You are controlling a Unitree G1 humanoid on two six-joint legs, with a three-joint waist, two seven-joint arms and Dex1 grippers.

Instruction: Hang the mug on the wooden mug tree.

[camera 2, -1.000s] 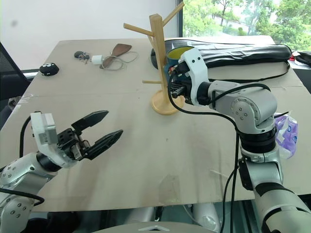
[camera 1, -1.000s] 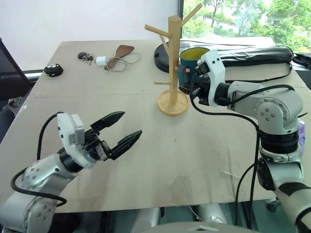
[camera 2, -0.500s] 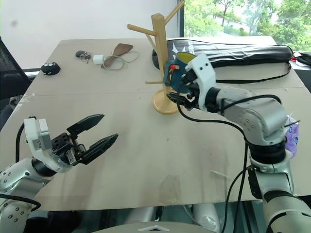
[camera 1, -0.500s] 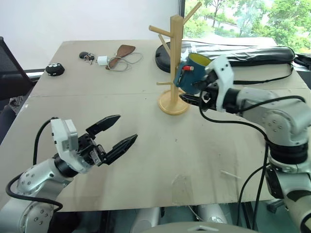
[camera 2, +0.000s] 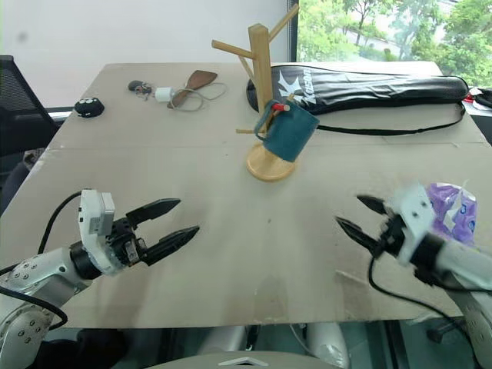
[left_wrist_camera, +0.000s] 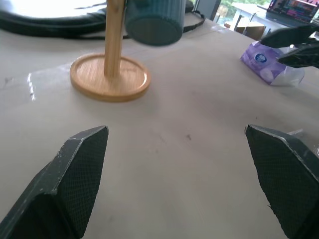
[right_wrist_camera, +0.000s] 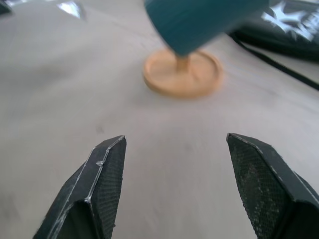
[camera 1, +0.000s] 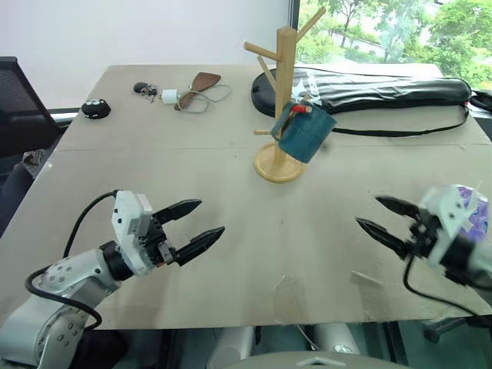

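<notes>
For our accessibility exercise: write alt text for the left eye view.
A teal mug hangs tilted from a peg of the wooden mug tree on a tan table. Nearer the camera, the left tool and right tool are open and empty.

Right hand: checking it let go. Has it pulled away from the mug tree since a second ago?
Yes. The right hand has drawn back from the mug tree toward the table's near edge, open, leaving the mug hanging.
</notes>
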